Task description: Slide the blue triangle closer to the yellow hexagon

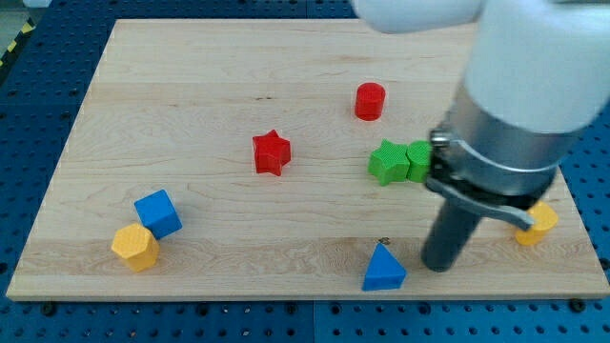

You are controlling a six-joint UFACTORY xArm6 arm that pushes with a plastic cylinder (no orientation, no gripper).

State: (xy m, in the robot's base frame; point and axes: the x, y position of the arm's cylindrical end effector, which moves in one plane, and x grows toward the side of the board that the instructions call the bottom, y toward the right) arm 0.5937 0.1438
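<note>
My tip [441, 266] rests on the tabletop [191, 114] near its bottom edge, just right of the blue triangle [383, 269] and not quite touching it. There is no hand here, only a bare rod, so nothing is grasped. The yellow hexagon [134, 247] sits near the bottom-left corner, touching a blue cube [158, 212] on its upper right. The triangle is well apart from it, along the same bottom edge. To do this well, I judge I should press squarely on the triangle's right side and push left, parallel to the edge, correcting if it spins off. A red star [271, 152], red cylinder [370, 101] and two green blocks [400, 161] lie clear of that path. A yellow block [539, 221] peeks out behind my arm.
</note>
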